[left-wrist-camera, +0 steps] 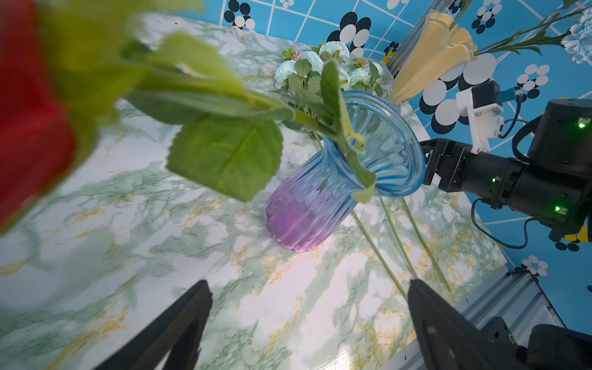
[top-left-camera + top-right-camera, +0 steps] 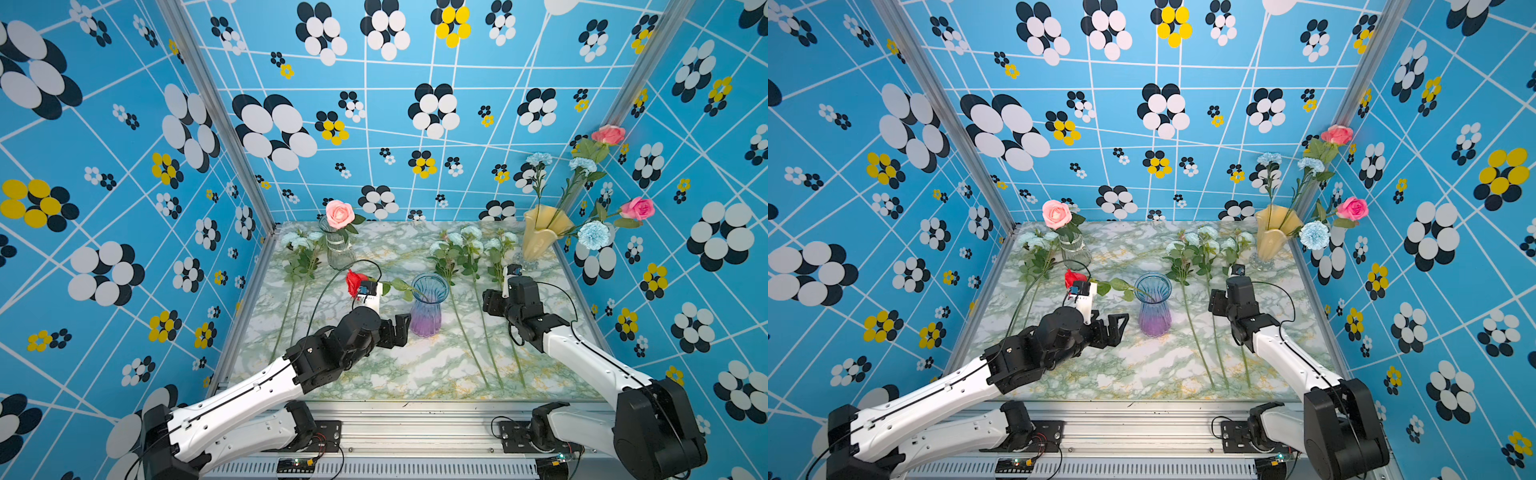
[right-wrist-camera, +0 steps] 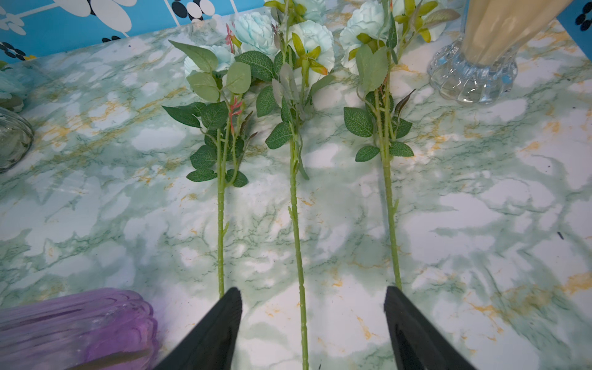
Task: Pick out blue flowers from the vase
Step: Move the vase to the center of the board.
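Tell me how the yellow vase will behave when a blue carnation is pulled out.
The yellow vase likely tips easily: tall, flared top, small clear foot, long stems leaning one way. Probably fragile and slippery, since it looks like glossy glass.

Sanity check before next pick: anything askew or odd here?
The red rose leans nearly flat out of the blue-to-purple ribbed glass vase, its bloom right by the left wrist camera, filling part of that view. Nothing toppled.

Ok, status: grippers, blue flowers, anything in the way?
Left gripper open, empty, by the blue-purple vase. Right gripper open, empty, above three laid-out blue flowers. Three blue carnations still in yellow vase. Pink roses share that vase.
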Controlling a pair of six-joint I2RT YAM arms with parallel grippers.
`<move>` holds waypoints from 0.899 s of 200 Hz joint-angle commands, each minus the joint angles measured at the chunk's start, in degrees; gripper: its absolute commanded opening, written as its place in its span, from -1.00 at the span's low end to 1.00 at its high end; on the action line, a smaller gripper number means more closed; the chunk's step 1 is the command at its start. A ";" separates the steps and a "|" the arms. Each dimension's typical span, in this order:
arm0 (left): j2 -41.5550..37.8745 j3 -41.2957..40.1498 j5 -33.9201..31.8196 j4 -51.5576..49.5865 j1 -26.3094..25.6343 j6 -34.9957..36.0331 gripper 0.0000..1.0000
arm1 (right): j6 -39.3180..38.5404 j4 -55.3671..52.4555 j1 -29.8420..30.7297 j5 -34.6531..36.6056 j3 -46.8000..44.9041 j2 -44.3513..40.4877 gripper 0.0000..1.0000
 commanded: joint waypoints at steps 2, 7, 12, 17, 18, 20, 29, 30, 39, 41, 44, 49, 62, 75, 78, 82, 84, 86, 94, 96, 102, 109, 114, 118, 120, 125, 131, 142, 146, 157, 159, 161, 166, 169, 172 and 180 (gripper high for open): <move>5.01 4.92 3.42 4.21 3.52 -1.38 0.97 | 0.84 1.45 0.44 1.14 -1.24 -1.50 0.47; 6.38 5.66 4.57 4.19 4.36 -1.66 0.97 | 0.85 1.48 0.48 1.30 -1.31 -1.54 0.48; 7.69 6.42 5.67 4.19 5.11 -1.77 0.97 | 0.92 1.50 0.48 1.24 -1.39 -1.64 0.48; 8.65 7.42 6.61 3.89 5.79 -1.74 0.96 | 0.91 1.59 0.49 1.31 -1.48 -1.71 0.48; 8.96 7.65 6.76 3.82 5.87 -1.72 0.96 | 0.88 1.59 0.49 1.35 -1.47 -1.72 0.48; 9.51 8.06 6.87 3.63 6.14 -1.58 0.96 | 0.92 1.57 0.49 1.34 -1.47 -1.75 0.47; 11.11 9.95 7.90 2.47 7.05 -0.88 0.93 | 0.95 1.61 0.48 1.36 -1.48 -1.73 0.47; 11.33 10.14 7.97 2.36 7.11 -0.81 0.93 | 0.95 1.60 0.48 1.33 -1.47 -1.73 0.47; 12.75 11.55 8.73 1.46 7.87 -0.07 0.89 | 0.97 1.59 0.49 1.38 -1.47 -1.73 0.47; 13.03 11.93 8.99 1.29 8.07 0.11 0.88 | 0.99 1.63 0.49 1.33 -1.46 -1.73 0.47; 13.38 12.49 9.34 1.09 8.38 0.29 0.86 | 0.99 1.59 0.49 1.31 -1.47 -1.73 0.47; 13.92 13.22 9.96 0.58 8.93 0.62 0.84 | 0.97 1.59 0.49 1.38 -1.46 -1.65 0.47; 15.38 15.19 11.70 -0.83 10.32 1.43 0.80 | 0.97 1.63 0.47 1.31 -1.34 -1.48 0.47; 17.06 17.33 12.92 -2.82 11.18 2.77 0.78 | 0.98 1.48 0.49 1.25 -1.20 -1.22 0.46; 17.35 17.79 13.23 -3.23 11.33 3.19 0.78 | 0.96 1.54 0.49 1.34 -1.20 -1.20 0.46; 17.79 18.30 13.49 -3.86 11.52 3.68 0.77 | 0.98 1.42 0.49 1.30 -1.16 -1.18 0.46; 17.91 18.58 13.65 -4.09 11.64 3.84 0.76 | 0.97 1.41 0.49 1.31 -1.08 -1.11 0.46; 18.19 18.85 13.78 -4.32 11.72 4.10 0.76 | 0.97 1.41 0.49 1.27 -1.10 -1.11 0.46; 18.94 19.92 14.52 -4.99 11.99 4.98 0.75 | 1.01 1.38 0.49 1.24 -1.11 -1.05 0.46; 19.17 20.22 14.79 -5.14 12.05 5.15 0.74 | 1.00 1.40 0.49 1.23 -1.11 -0.99 0.46; 19.90 21.01 15.51 -5.57 12.22 5.78 0.73 | 1.02 1.34 0.45 1.23 -1.01 -0.90 0.46; 20.72 22.07 16.32 -6.29 12.33 6.39 0.72 | 0.98 1.33 0.47 1.22 -0.89 -0.82 0.46; 21.40 23.05 16.79 -6.84 12.36 6.96 0.72 | 0.98 1.32 0.49 1.17 -0.85 -0.77 0.46; 21.92 23.83 17.25 -7.39 12.36 7.37 0.72 | 1.02 1.32 0.49 1.18 -0.78 -0.68 0.46; 22.20 24.21 17.49 -7.63 12.40 7.51 0.71 | 1.00 1.32 0.49 1.15 -0.77 -0.61 0.46; 22.92 25.17 18.08 -8.22 12.37 8.03 0.71 | 0.98 1.24 0.49 1.08 -0.77 -0.45 0.46; 23.82 26.29 18.74 -9.09 12.38 8.43 0.71 | 1.01 1.19 0.51 1.08 -0.66 -0.39 0.46; 25.48 28.32 19.68 -10.80 12.42 9.42 0.71 | 0.97 1.10 0.49 1.01 -0.50 -0.17 0.46; 26.06 29.19 19.87 -11.61 12.36 9.74 0.71 | 1.00 1.06 0.49 1.00 -0.41 -0.07 0.46; 27.78 31.55 20.33 -14.03 12.36 10.97 0.72 | 0.87 0.93 0.44 0.87 -0.19 0.27 0.46; 28.06 31.92 20.41 -14.43 12.40 11.20 0.72 | 0.86 0.90 0.47 0.83 -0.09 0.29 0.46; 28.33 32.34 20.50 -14.90 12.37 11.41 0.72 | 0.89 0.89 0.46 0.82 -0.09 0.38 0.46; 29.05 33.47 20.53 -16.28 12.41 12.11 0.73 | 0.88 0.89 0.46 0.79 0.02 0.45 0.46; 29.57 34.32 20.53 -17.08 12.37 12.43 0.73 | 0.86 0.89 0.48 0.78 0.06 0.51 0.46; 29.92 34.91 20.46 -17.84 12.36 12.89 0.73 | 0.90 0.84 0.42 0.71 0.11 0.55 0.45; 30.85 36.51 20.28 -19.81 12.36 14.03 0.73 | 0.87 0.75 0.49 0.75 0.25 0.70 0.46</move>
